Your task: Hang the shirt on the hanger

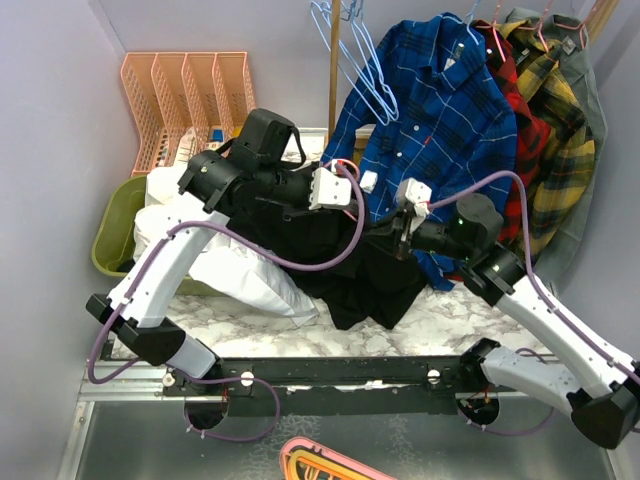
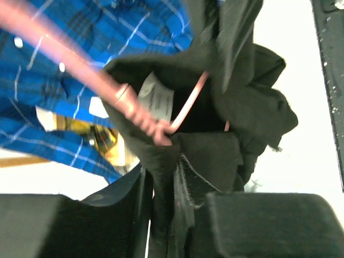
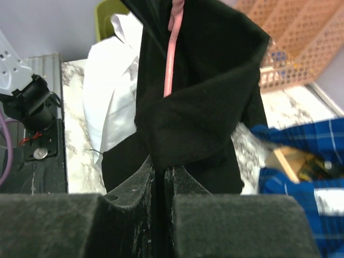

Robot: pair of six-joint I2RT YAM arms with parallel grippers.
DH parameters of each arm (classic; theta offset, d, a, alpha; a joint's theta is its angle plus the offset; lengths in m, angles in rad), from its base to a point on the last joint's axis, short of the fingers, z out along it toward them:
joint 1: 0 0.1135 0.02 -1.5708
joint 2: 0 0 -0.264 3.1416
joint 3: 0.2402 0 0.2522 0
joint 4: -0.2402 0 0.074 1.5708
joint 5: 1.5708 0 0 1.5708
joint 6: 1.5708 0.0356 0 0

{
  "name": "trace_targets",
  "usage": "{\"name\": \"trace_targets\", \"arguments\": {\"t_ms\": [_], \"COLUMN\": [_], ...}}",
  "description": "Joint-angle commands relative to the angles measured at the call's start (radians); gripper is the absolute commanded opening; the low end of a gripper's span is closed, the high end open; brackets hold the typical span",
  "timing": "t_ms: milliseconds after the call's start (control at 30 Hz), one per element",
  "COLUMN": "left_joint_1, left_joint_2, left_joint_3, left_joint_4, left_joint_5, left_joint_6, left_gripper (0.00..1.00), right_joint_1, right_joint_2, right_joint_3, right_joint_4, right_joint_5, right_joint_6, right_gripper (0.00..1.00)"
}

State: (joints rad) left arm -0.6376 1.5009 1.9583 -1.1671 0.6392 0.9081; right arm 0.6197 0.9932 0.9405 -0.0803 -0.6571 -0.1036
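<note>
The black shirt (image 1: pixel 360 280) hangs lifted over the table middle, its lower part lying on the marble. My left gripper (image 1: pixel 368 212) is opening at a fold of it just below the collar opening (image 2: pixel 164 177). The pink hanger (image 2: pixel 134 110) runs into that collar opening, beside the white neck label (image 2: pixel 156 99). My right gripper (image 1: pixel 398 232) is shut on another fold of the shirt (image 3: pixel 164 169). In the right wrist view the hanger's pink wire (image 3: pixel 169 59) goes up inside the black fabric (image 3: pixel 204 97). The hanger's frame is mostly hidden by the cloth.
A white garment (image 1: pixel 230 260) lies at the left over a green bin (image 1: pixel 112 235). An orange file rack (image 1: pixel 185 90) stands at back left. A blue plaid shirt (image 1: pixel 440 110), light blue hangers (image 1: pixel 360 60) and red and yellow plaid shirts (image 1: pixel 550 120) hang at the back by a wooden pole (image 1: pixel 334 70).
</note>
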Motion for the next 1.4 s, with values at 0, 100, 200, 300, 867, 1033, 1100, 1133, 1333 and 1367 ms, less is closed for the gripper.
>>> {"name": "trace_targets", "arguments": {"t_ms": [0,100,200,300,867,1033,1100,1133,1333,1367], "left_joint_1": [0.008,0.016,0.029,0.04,0.075,0.246,0.291,0.316,0.469,0.491], "left_joint_2": [-0.022,-0.044,-0.063,-0.075,-0.051,-0.078,-0.094,-0.104,-0.169,-0.18], "left_joint_3": [-0.044,-0.081,-0.12,-0.15,0.145,0.056,0.039,0.032,-0.04,-0.059], "left_joint_4": [0.089,0.103,0.118,0.13,0.12,0.235,0.26,0.269,0.272,0.27], "left_joint_5": [-0.164,-0.249,-0.314,-0.336,-0.082,0.072,0.06,0.06,0.161,0.181], "left_joint_6": [-0.025,-0.034,-0.037,-0.05,-0.404,-0.585,-0.631,-0.646,-0.692,-0.691], "left_gripper": [0.28,0.29,0.29,0.29,0.99,0.99,0.99,0.99,0.99,0.99], "right_joint_1": [0.009,0.009,0.009,0.009,0.009,-0.027,-0.115,-0.176,-0.35,-0.357], "right_joint_2": [-0.145,-0.224,-0.291,-0.32,-0.113,0.02,0.085,0.111,0.263,0.292], "right_joint_3": [-0.13,-0.182,-0.207,-0.193,-0.035,0.106,0.184,0.21,0.448,0.492], "right_joint_4": [-0.01,-0.049,-0.087,-0.139,-0.404,-0.377,-0.39,-0.383,-0.339,-0.334], "right_joint_5": [0.134,0.225,0.316,0.418,0.907,1.042,1.002,0.939,0.846,0.832], "right_joint_6": [0.089,0.113,0.152,0.229,0.591,0.486,0.445,0.425,0.267,0.243], "right_gripper": [0.01,0.01,0.01,0.01,0.01,0.01,0.01,0.01,0.01,0.01]}}
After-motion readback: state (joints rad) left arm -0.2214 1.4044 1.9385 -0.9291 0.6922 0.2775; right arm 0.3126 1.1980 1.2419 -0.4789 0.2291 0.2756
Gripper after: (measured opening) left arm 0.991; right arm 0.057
